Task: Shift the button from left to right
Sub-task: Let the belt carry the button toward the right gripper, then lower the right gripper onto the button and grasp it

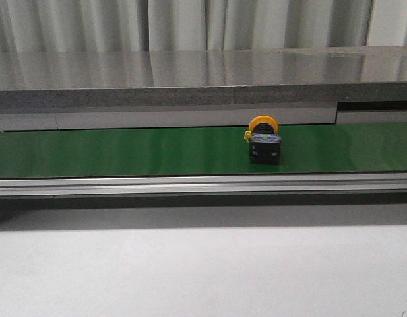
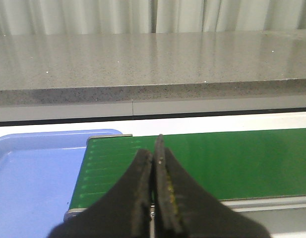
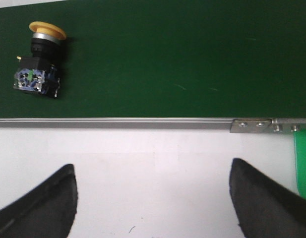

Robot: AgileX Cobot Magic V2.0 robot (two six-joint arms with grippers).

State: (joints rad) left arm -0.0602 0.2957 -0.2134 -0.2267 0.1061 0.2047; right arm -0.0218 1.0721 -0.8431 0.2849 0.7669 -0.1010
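The button [image 1: 264, 141], with a yellow-orange head and black blocky body, lies on its side on the green belt [image 1: 124, 150], right of the middle. It also shows in the right wrist view [image 3: 39, 60]. My right gripper [image 3: 151, 171] is open wide and empty over the white table, on the near side of the belt's metal rail and apart from the button. My left gripper [image 2: 153, 153] is shut with nothing between its fingers, hovering near the left end of the belt [image 2: 232, 163]. Neither gripper shows in the front view.
A blue tray [image 2: 33, 178] sits just past the belt's left end. A grey stone ledge [image 1: 190, 79] runs behind the belt. A metal rail [image 1: 203, 183] borders its near side. A green strap [image 3: 304, 166] hangs by a rail bracket.
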